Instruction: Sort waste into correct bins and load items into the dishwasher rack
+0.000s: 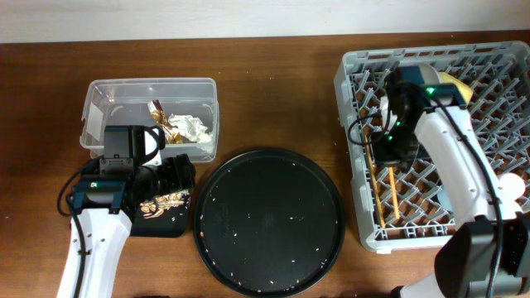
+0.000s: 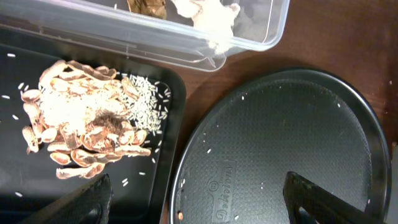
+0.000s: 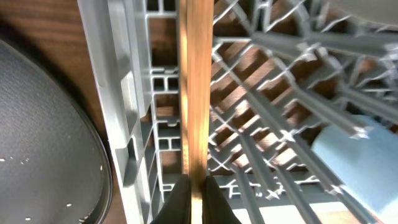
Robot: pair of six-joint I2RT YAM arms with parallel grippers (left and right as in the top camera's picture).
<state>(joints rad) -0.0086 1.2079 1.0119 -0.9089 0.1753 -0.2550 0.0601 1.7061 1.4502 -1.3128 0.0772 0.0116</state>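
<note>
Right fingers (image 3: 176, 202) clamp the chopsticks (image 3: 194, 93) inside the dishwasher rack (image 3: 118, 93); left fingers (image 2: 323, 199) spread wide apart.

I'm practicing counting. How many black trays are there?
2. The big round black tray sits mid-table. The small rectangular black tray lies just left of it, holding food scraps. None seem hidden.

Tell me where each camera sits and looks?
Overhead: above the table, looking down at the rack, round tray, left arm, right arm.
Left wrist: on the left arm, looking down at food scraps; open left hand shows.
Right wrist: on the right arm, looking into the rack; right hand pinches chopsticks.
Shared: all three show the round tray.
</note>
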